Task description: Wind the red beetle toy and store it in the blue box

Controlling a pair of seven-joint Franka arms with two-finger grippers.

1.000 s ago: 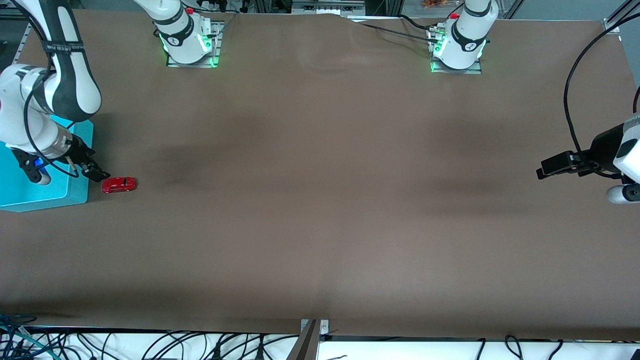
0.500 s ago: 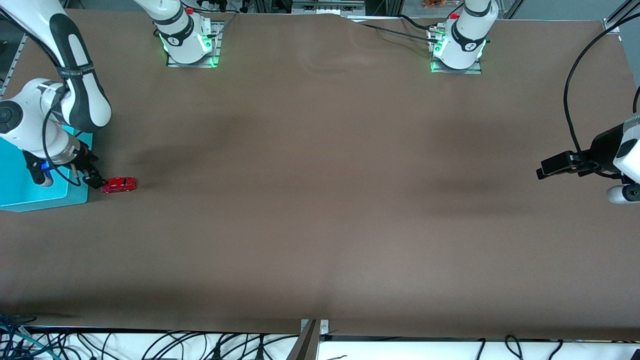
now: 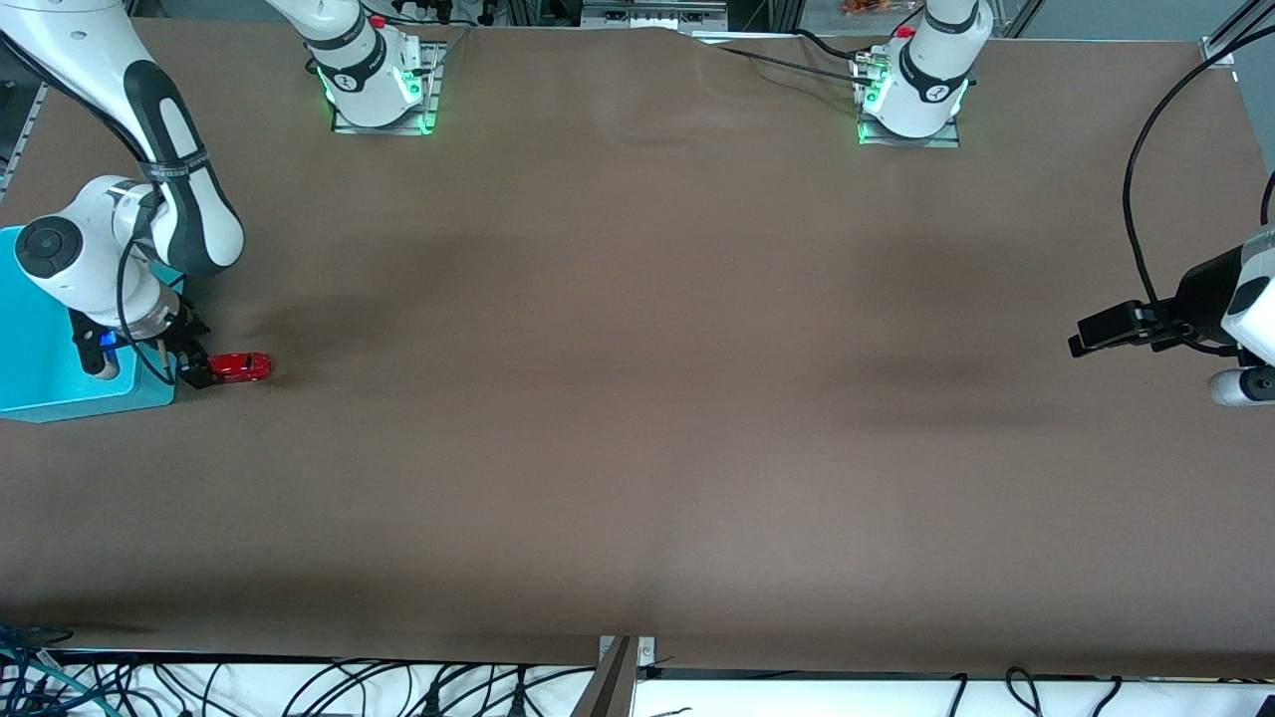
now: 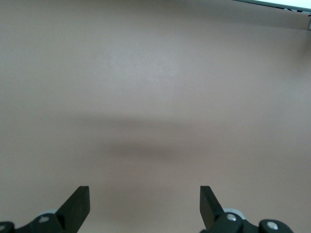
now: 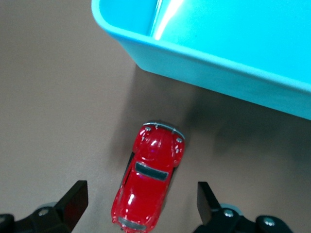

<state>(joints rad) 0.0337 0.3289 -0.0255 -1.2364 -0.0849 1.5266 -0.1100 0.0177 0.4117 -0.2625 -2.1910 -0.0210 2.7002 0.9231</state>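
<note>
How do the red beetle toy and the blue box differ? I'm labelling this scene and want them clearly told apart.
The red beetle toy is tiny, while the blue box is many times larger. The toy is glossy red with dark windows; the box is plain light cyan. The toy has a closed, rounded body; the box is an open bin with upright walls. Both rest on the brown table, beside each other at the right arm's end.

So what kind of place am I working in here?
Likely a robotics lab bench: two arm bases bolted to a brown-covered table, cables along its edge, only a toy car and blue box.
</note>
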